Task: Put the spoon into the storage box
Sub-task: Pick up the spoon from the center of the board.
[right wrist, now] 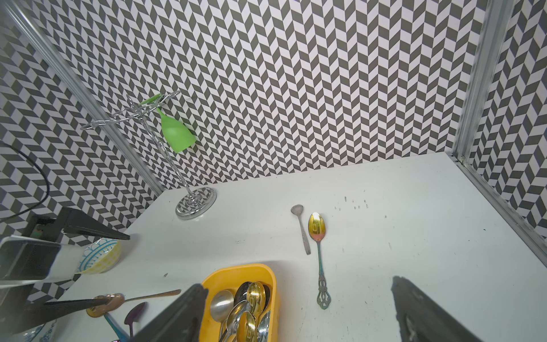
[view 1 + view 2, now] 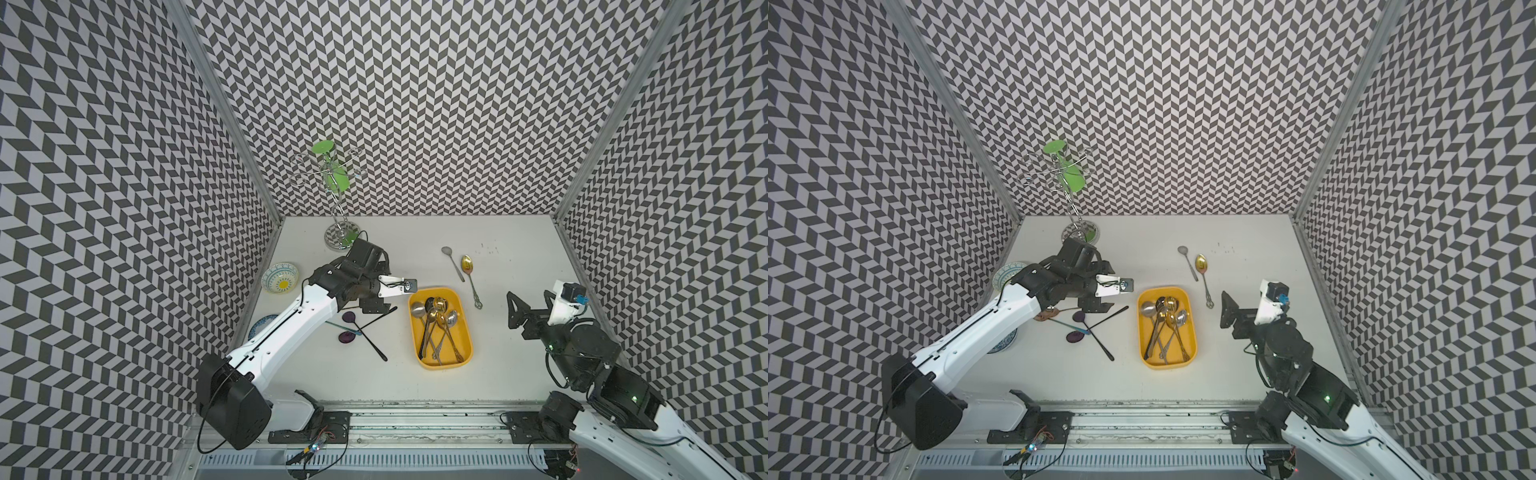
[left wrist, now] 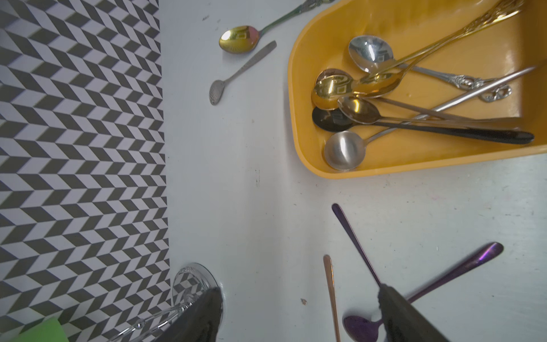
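Left claw (image 3: 299, 291) hangs spread wide and empty just left of the box (image 2: 464, 336), over two crossed purple spoons (image 3: 461, 266) on the surface (image 2: 519, 386). Right claw (image 1: 296, 288), wide and empty too, sits on the box's other side. Several spoons (image 2: 436, 316) lie heaped in the box; a grey spoon (image 2: 454, 266) and a gold spoon (image 2: 466, 263) lie beyond it. One finger (image 3: 405, 316) covers part of a purple bowl; a rose-gold handle (image 3: 330, 284) runs out of frame.

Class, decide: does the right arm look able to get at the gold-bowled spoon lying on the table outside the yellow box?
Probably yes. The right pincer is open and empty, with bare table between it and the gold-bowled spoon. The small grey spoon lies close beside it, not on it.
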Robot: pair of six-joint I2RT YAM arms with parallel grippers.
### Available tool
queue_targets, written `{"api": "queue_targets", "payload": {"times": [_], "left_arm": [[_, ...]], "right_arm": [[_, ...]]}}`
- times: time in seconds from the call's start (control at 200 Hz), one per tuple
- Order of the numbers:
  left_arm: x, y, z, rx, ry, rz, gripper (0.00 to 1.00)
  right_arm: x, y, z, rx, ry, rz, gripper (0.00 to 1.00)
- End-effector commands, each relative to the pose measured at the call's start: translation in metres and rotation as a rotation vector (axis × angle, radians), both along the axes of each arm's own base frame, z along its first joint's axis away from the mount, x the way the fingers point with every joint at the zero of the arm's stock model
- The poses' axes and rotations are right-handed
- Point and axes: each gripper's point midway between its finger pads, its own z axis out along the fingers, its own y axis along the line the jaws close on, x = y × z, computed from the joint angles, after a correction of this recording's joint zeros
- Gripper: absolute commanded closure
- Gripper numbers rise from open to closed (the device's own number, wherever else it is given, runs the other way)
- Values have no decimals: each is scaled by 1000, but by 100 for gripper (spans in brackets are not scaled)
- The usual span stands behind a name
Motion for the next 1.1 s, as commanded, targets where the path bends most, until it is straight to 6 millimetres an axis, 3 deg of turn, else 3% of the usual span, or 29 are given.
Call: {"api": "queue_targets", "payload": {"times": [0.0,0.541,0.781,1.097], "left_arm": [[1,22,-4,22,24,23,14],[19,97,-38,129,135,107,21],[15,125,-75,217,248,129,35],[24,152,-106,238,343,184,36]], "right_arm": [[2,4,3,13,-13,4,1],[2,2,4,16,-19,-3,1],[2,2,5,18,-21,-2,1],[1,4,4,13,-16,9,1]]}}
